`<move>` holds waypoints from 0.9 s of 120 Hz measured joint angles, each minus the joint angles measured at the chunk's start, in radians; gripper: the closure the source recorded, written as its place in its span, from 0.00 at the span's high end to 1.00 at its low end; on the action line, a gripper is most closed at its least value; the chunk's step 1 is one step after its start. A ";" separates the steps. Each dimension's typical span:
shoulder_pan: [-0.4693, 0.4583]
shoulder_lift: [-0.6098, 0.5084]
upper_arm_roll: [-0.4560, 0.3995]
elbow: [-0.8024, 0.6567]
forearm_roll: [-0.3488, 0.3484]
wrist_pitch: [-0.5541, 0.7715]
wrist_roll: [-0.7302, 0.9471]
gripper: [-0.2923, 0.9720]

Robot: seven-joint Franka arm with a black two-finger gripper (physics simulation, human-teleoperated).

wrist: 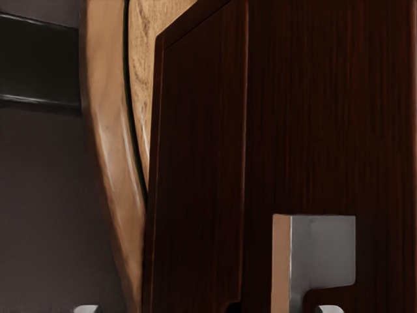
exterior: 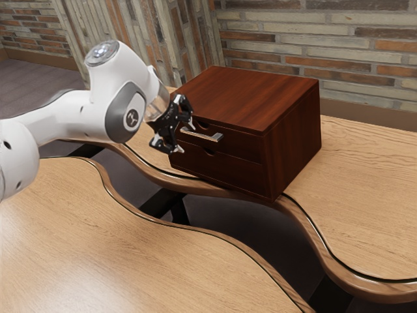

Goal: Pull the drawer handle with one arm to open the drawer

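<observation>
1. Dark red-brown wood with a fine straight grain and a soft gloss makes up the cabinet (exterior: 251,98), a plain box with sharp edges and a flat top.
2. It sits on a pale oak-look table (exterior: 365,195) close to that table's wavy, rounded rim. A second table (exterior: 98,254) of the same wood lies nearer the camera, with a dark gap between the two.
3. Two drawer fronts are stacked on the face turned toward the arm. The upper drawer (exterior: 238,145) carries the handle and looks flush with the cabinet, so it is not pulled out.
4. The handle (exterior: 205,135) is a brushed silver-grey metal bar, flat and square-edged. Its long axis runs level along the drawer front, from the gripper toward the exterior view's right, and it stands a little proud of the wood.
5. In the wrist view the handle (wrist: 319,251) reads as an L-shaped piece against the dark drawer (wrist: 326,117), with the table's rounded rim (wrist: 111,163) off to one side.
6. The black gripper (exterior: 177,128), on the white arm (exterior: 78,120), is at the handle's near end. Its jaws stand wide, one above and one below the bar, and are not closed on it.
7. Behind the tables stands a brick wall (exterior: 313,39) in reddish and tan courses.
</observation>
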 joint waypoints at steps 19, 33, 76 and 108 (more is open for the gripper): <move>-0.005 0.007 -0.002 0.003 -0.012 0.003 -0.004 0.54; -0.005 0.007 -0.002 0.001 -0.017 0.006 -0.007 0.54; -0.007 0.016 -0.009 -0.011 -0.021 0.014 -0.013 0.53; -0.008 0.013 -0.009 -0.013 -0.021 0.023 -0.016 0.43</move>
